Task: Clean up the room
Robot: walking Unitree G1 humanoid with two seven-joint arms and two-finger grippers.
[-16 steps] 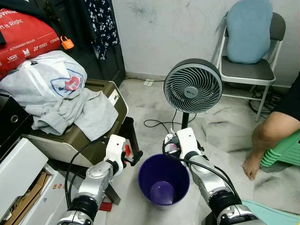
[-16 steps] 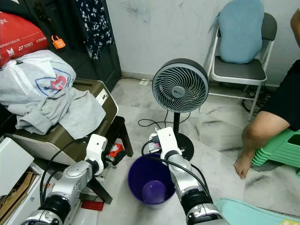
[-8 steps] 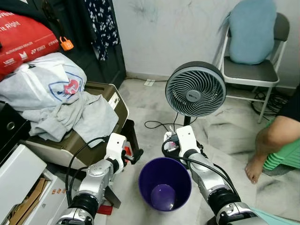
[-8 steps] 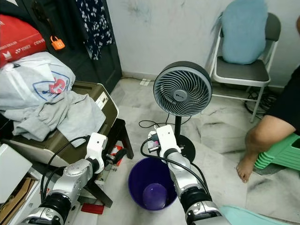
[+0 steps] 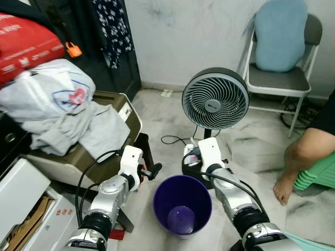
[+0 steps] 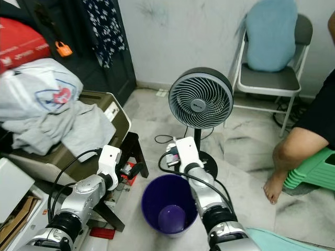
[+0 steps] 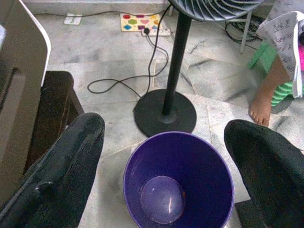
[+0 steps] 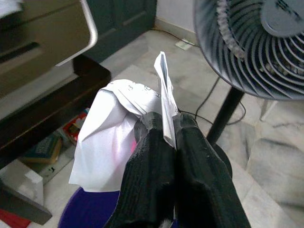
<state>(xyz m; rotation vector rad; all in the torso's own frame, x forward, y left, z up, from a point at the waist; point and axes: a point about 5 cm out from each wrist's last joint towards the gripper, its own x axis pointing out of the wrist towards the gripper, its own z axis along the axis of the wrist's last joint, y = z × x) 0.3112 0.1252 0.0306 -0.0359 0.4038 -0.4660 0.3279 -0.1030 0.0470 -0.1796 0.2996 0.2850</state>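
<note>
A purple bin (image 5: 182, 204) stands on the marble floor between my two arms, and it looks empty in the left wrist view (image 7: 178, 183). My right gripper (image 8: 164, 121) is shut on a crumpled white paper (image 8: 114, 142). It holds the paper just above the bin's far rim, close to the fan's base (image 5: 191, 158). At the bin's left side, my left gripper (image 5: 152, 171) stands open with its fingers (image 7: 71, 161) wide apart and nothing between them.
A standing fan (image 5: 215, 99) rises right behind the bin, its cable (image 5: 175, 140) looped on the floor. To the left, grey clothes (image 5: 68, 115) are heaped on an olive case over a dark bench. A folding chair (image 5: 277, 78), a person's leg (image 5: 309, 151) and green stools (image 5: 319, 175) are to the right.
My left gripper has edged right, toward the bin's rim. The right gripper still holds the paper but has moved a little forward, toward the fan. The view has shifted slightly.
</note>
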